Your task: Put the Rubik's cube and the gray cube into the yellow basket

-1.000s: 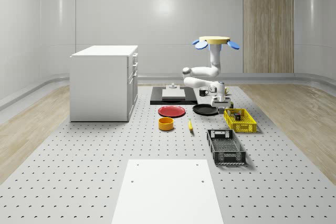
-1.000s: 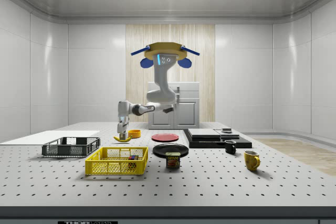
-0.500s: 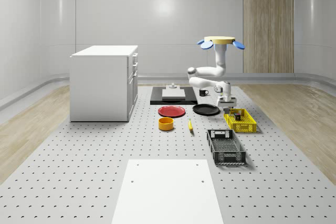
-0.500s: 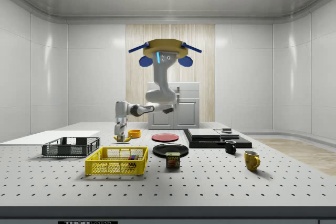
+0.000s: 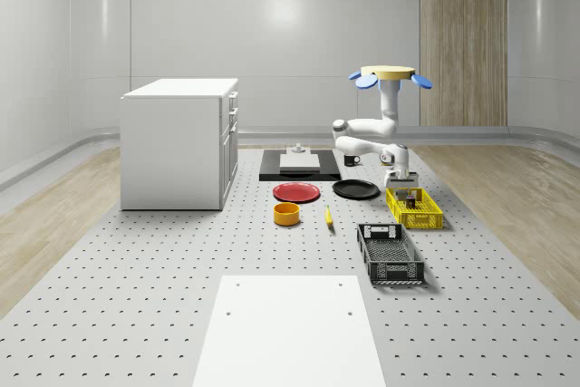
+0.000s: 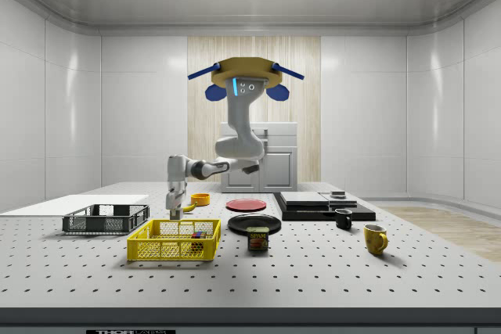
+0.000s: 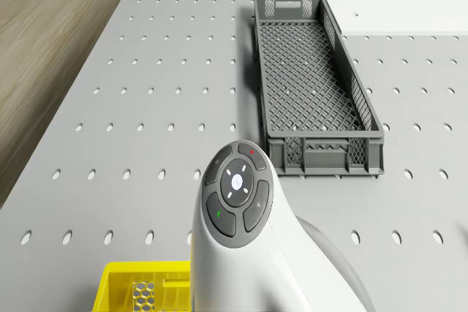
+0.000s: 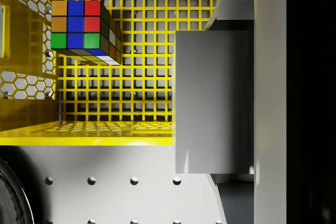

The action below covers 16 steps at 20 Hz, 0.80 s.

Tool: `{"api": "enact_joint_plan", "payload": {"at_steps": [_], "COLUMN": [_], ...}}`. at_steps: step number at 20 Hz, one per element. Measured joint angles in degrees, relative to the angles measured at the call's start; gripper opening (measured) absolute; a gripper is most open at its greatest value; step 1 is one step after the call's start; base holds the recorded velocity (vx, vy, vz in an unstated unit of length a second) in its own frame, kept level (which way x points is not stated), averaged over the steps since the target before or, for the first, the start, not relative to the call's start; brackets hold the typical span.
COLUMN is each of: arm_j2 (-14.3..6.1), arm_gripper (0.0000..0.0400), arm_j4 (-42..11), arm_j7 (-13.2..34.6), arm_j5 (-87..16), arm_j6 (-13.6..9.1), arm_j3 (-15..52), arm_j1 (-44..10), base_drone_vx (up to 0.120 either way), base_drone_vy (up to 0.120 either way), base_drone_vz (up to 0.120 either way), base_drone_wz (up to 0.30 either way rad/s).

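The perforated gray surface (image 5: pixel 136 278) carries a white cabinet (image 5: pixel 179 142) at the whole-scene view's left and a white sheet (image 5: pixel 290 328) at its near edge. Farther back lie a black slab (image 5: pixel 272 169), a red plate (image 5: pixel 297 192), a black plate (image 5: pixel 355 189), an orange bowl (image 5: pixel 286 214) and a banana (image 5: pixel 328 216). At the right sit the yellow basket (image 5: pixel 414 208) and, nearer, a dark crate (image 5: pixel 390 254). In the side view, 1 can (image 6: pixel 258 238), 1 black mug (image 6: pixel 343 219) and 1 yellow mug (image 6: pixel 375 238) stand on it too.

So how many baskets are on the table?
2. The yellow basket sits under the tool, with the Rubik's cube inside. The dark basket lies beside it, toward the white mat.
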Motion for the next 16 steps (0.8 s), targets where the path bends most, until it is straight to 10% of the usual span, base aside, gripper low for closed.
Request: {"api": "enact_joint_plan", "payload": {"at_steps": [16], "arm_j2": [-0.14], "arm_gripper": [0.025], "arm_j4": [0.01], "arm_j7": [0.05], "arm_j5": [0.06], "arm_j6": [0.13], "arm_j3": [0.02], "arm_j1": [-0.06], "base_drone_vx": [0.0], "base_drone_vy": [0.098], "base_drone_vz": [-0.09], "base_drone_wz": [0.0]}}
